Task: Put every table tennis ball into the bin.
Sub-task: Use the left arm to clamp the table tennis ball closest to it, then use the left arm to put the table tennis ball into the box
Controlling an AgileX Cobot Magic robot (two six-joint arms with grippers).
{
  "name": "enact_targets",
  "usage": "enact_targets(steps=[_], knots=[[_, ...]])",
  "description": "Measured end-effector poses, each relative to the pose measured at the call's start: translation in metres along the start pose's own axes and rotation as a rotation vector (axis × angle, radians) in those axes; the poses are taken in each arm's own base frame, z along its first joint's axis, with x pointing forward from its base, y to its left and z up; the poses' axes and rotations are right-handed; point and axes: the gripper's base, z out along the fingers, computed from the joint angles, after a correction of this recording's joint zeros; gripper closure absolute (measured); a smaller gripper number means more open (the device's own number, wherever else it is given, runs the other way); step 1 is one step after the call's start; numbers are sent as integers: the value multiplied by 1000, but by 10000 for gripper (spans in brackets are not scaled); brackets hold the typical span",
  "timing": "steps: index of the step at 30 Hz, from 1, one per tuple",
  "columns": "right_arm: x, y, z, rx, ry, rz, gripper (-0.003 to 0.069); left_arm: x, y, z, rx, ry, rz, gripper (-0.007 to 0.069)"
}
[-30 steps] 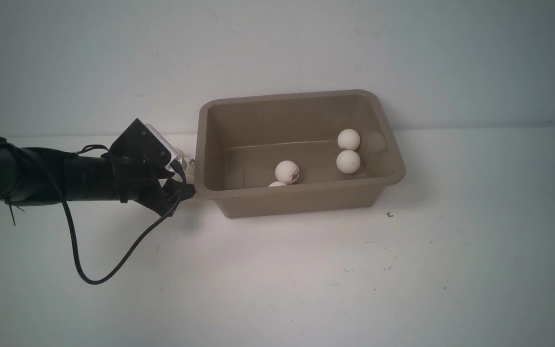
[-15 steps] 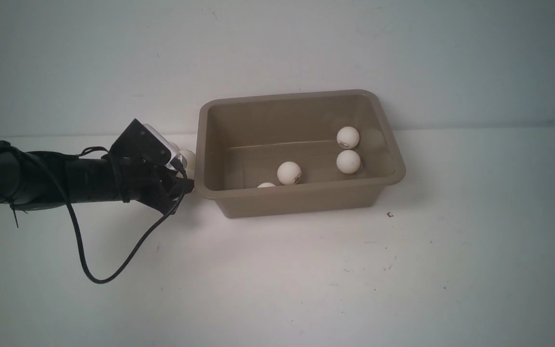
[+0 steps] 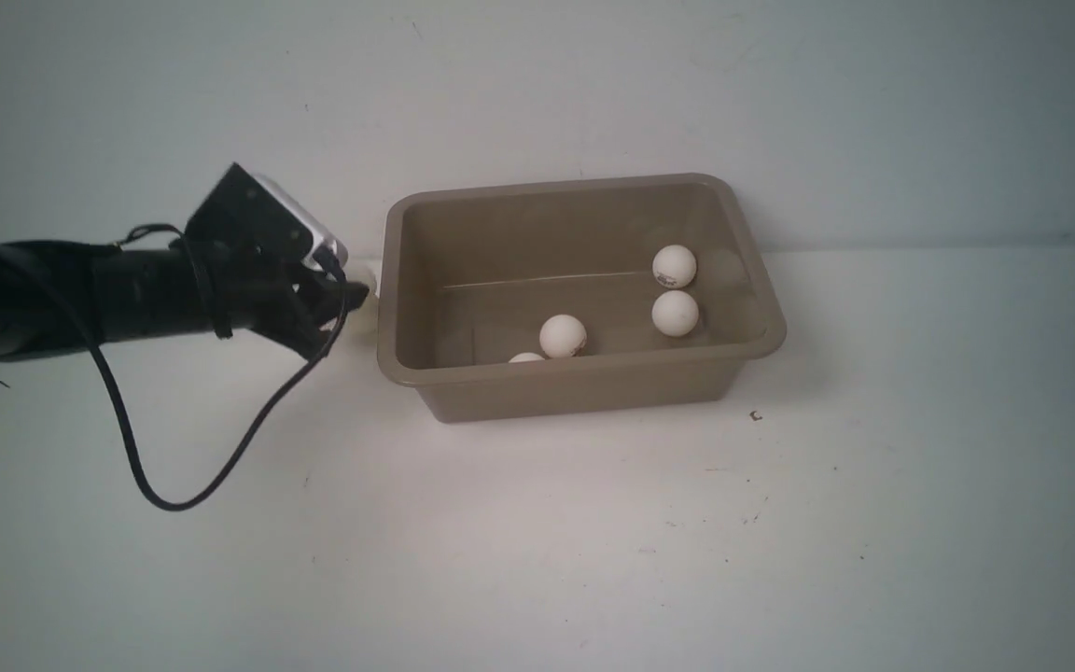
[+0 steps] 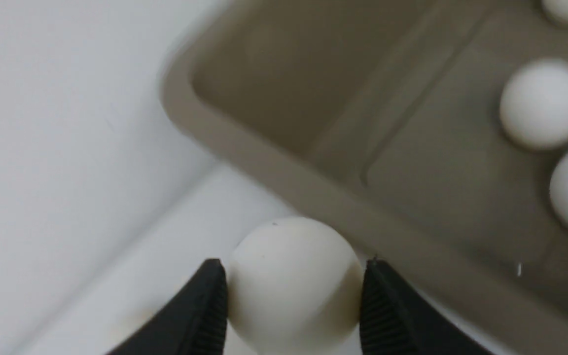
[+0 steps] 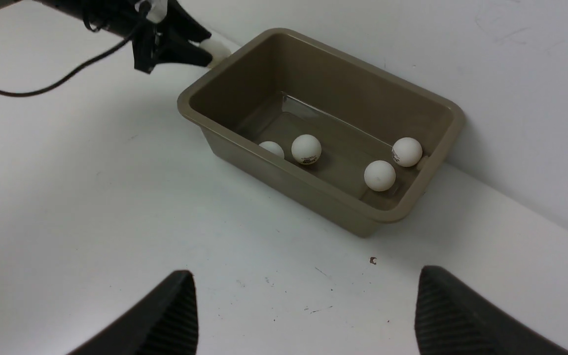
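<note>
The taupe-brown bin [image 3: 425,378] stands at the back of the white table against the wall. Several white table tennis balls lie inside it: one [image 3: 675,266] and another [image 3: 675,314] at the right end, one [image 3: 563,336] in the middle, one [image 3: 526,357] half hidden behind the near wall. My left gripper [image 3: 365,285] is shut on another white ball [image 4: 291,281] just outside the bin's left rim [image 4: 264,167], lifted off the table. My right gripper [image 5: 306,308] is open and empty, over the table on the near right of the bin [image 5: 284,180].
The white wall rises directly behind the bin. A black cable [image 3: 174,485] hangs in a loop from my left arm down to the table. A small dark speck [image 3: 756,415] lies on the table in front of the bin's right corner.
My left gripper has risen with the ball from beside the bin's lower left wall to about rim height. Two balls in the bin have rolled slightly. The right arm barely moved.
</note>
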Motion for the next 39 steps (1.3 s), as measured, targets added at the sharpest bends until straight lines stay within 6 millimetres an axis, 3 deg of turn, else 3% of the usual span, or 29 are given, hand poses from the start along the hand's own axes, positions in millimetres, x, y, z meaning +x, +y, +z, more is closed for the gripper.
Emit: enact_targets(steps=[4, 10, 15, 19, 22, 27, 33, 39], knots=[[0, 0, 0, -1, -1, 0, 123, -30, -2, -20, 8, -90, 35, 314], [0, 0, 0, -2, 0, 0, 123, -40, -11, -23, 91, -165, 53, 314], [0, 1, 0, -7, -5, 4, 123, -36, -28, -7, 173, -175, 74, 314], [-1, 1, 0, -15, -13, 12, 123, -30, -54, 19, 255, -163, 171, 314], [-2, 2, 0, -24, -17, 17, 123, -28, -63, 31, 267, -145, 211, 314], [-2, 3, 0, -39, -22, 20, 123, -29, -62, 33, 243, -126, 221, 310], [-3, 5, 0, -50, -30, 10, 123, -32, -60, 32, 231, -121, 201, 204], [-3, 5, 0, -54, -28, 10, 123, -49, -22, -5, 40, -100, 101, 218]])
